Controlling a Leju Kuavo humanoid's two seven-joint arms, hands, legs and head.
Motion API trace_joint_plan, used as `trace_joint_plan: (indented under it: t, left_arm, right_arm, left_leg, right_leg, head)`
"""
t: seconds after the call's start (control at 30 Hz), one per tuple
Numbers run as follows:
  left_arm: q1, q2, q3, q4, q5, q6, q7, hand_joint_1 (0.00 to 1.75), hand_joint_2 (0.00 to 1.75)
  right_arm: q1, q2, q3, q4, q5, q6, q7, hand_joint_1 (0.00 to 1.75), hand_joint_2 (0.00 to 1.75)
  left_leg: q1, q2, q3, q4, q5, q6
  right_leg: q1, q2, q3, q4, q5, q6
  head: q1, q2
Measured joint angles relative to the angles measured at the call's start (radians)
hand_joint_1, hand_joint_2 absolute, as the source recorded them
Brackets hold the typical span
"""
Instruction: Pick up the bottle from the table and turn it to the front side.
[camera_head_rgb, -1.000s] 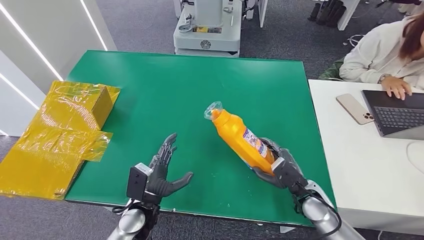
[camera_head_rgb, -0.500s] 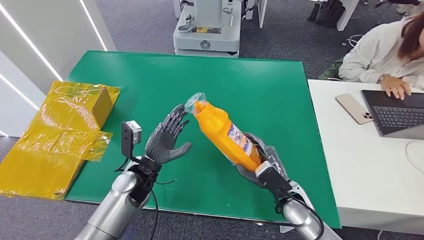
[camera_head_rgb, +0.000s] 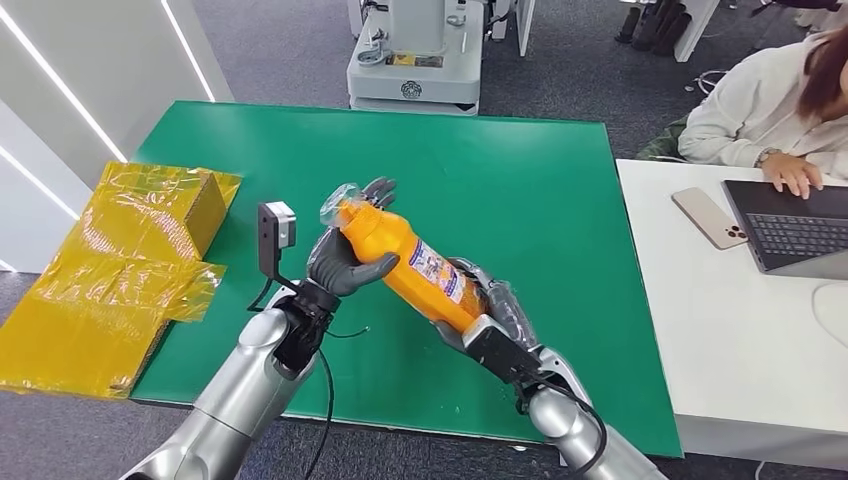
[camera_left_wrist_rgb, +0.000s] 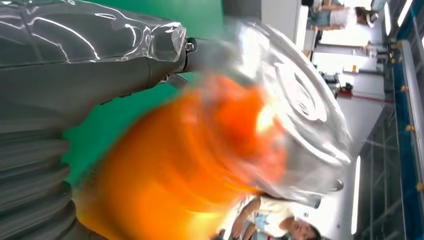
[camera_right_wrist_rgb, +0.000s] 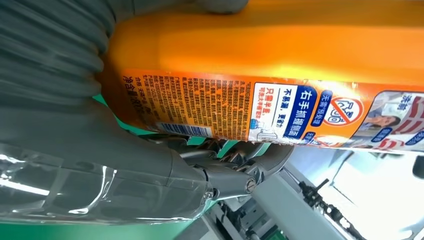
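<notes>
An orange bottle (camera_head_rgb: 410, 262) with a printed label and a clear plastic-wrapped cap (camera_head_rgb: 338, 208) is lifted off the green table (camera_head_rgb: 520, 170), lying at a slant with its cap toward the left. My right hand (camera_head_rgb: 492, 320) grips its base from below. My left hand (camera_head_rgb: 345, 262) is open against the shoulder just under the cap, thumb across the near side. In the right wrist view the bottle (camera_right_wrist_rgb: 280, 45) shows small print and a barcode on its label, with my right hand (camera_right_wrist_rgb: 100, 165) around it. The left wrist view shows the bottle (camera_left_wrist_rgb: 190, 165) blurred against my left hand (camera_left_wrist_rgb: 75, 65).
A yellow plastic-wrapped box (camera_head_rgb: 120, 270) sits on the table's left end. To the right stands a white desk (camera_head_rgb: 740, 340) with a phone (camera_head_rgb: 708, 217) and a laptop (camera_head_rgb: 795, 225), where a person (camera_head_rgb: 770, 100) types. A grey machine base (camera_head_rgb: 415, 60) stands beyond the far edge.
My right hand has carried the bottle up and to the left. My left hand rose from the table's near edge and came, still open, against the bottle's upper part.
</notes>
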Motion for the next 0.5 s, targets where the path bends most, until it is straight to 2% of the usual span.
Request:
trace_joint_plan:
  t: [0.33,0.37,0.47,0.5]
  left_arm:
    - [-0.021,-0.003,0.0,0.045,0.043,-0.035,0.041,0.0,1.75]
    - [-0.021,-0.003,0.0,0.045,0.044,-0.034,0.043,0.18,1.75]
    - [-0.021,-0.006,0.0,0.045,0.045,-0.029,0.047,1.49,1.75]
    - [-0.021,-0.007,-0.001,0.045,0.045,-0.027,0.048,1.75,1.75]
  right_arm:
    - [-0.038,0.036,0.024,0.125,0.009,-0.032,-0.009,1.75,1.75]
    - [-0.039,0.037,0.024,0.131,0.009,-0.036,-0.01,1.75,1.75]
    - [-0.039,0.037,0.024,0.14,0.009,-0.047,-0.011,1.75,1.75]
    - [-0.039,0.037,0.024,0.142,0.009,-0.05,-0.011,1.75,1.75]
  left_leg:
    - [0.0,0.0,0.0,0.0,0.001,-0.001]
    - [0.0,0.0,0.0,0.0,0.001,-0.001]
    - [0.0,0.0,0.0,0.0,0.001,-0.001]
    - [0.0,0.0,0.0,0.0,0.001,-0.001]
  right_leg:
    - [0.0,0.0,-0.001,0.0,0.0,0.0]
    - [0.0,0.0,-0.001,0.0,0.0,0.0]
    - [0.0,0.0,-0.001,0.0,0.0,0.0]
    - [0.0,0.0,-0.001,0.0,0.0,0.0]
  head:
    - [0.0,0.0]
    - [0.0,0.0]
    - [0.0,0.0]
    - [0.0,0.0]
